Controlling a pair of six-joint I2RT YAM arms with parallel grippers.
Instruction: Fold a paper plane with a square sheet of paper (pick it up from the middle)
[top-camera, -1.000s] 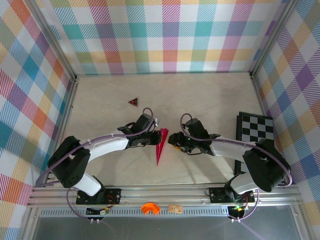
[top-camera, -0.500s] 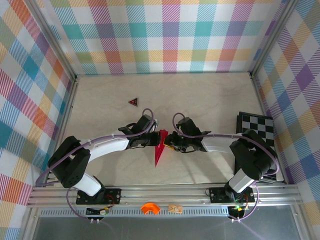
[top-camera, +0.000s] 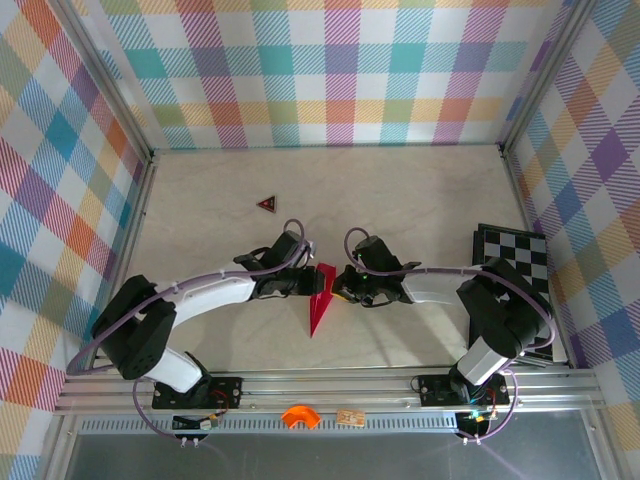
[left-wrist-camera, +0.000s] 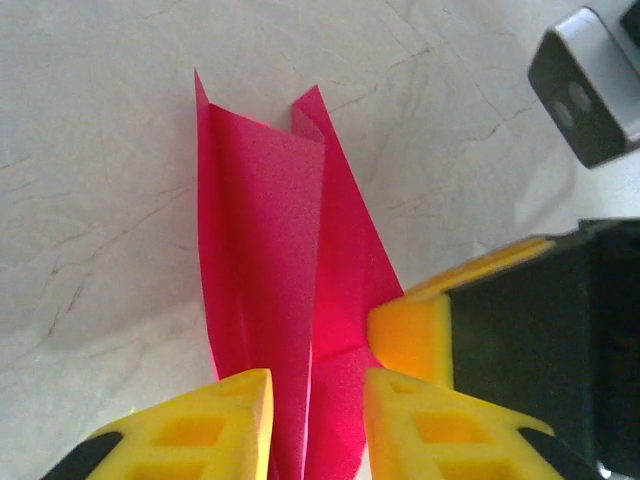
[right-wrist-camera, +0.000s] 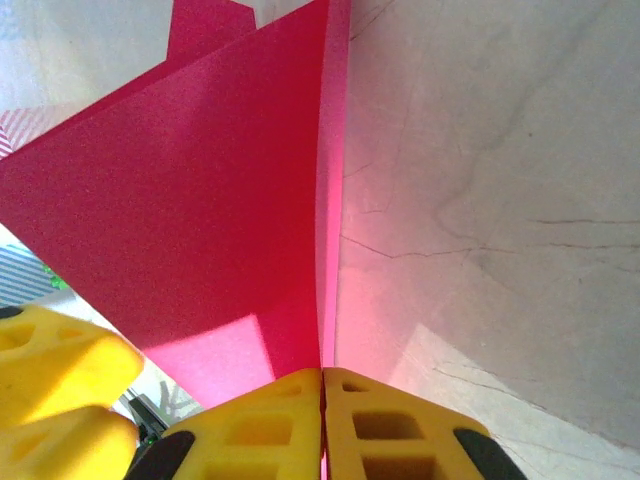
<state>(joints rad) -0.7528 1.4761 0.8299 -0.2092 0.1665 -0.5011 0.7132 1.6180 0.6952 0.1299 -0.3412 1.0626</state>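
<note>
Far off to the left of the paper plane (top-camera: 320, 298), and further back on the table (top-camera: 420, 190), lies a tiny dark red triangle (top-camera: 266, 204). It is not part of the job. Next comes the left gripper (top-camera: 303, 283), which reaches in right up against the plane's left side. Its own camera shows its two yellow pads (left-wrist-camera: 215, 420) a little way apart, with the pink paper running down into the gap. This claw looks partly open, and I don't think it is squeezing the paper. The plane itself sits between the two claws. It is a thin pink dart, and its long line runs from back to front. The wide end is at the back and the sharp tip points at the near edge of the table. It looks tipped up on its edge, not lying flat. Just on the plane's right is the right gripper (top-camera: 338, 287). Its yellow pads (right-wrist-camera: 270, 430) are pressed tight together with the paper's fold pinched between them, so this claw has hold of the plane. Both claws are at the plane's back half, one on each side, and nothing holds the tip. I think the next move depends on the right claw, since it has the grip. Well off to the plane's right lies the black-and-white checkerboard (top-camera: 510, 255).
</note>
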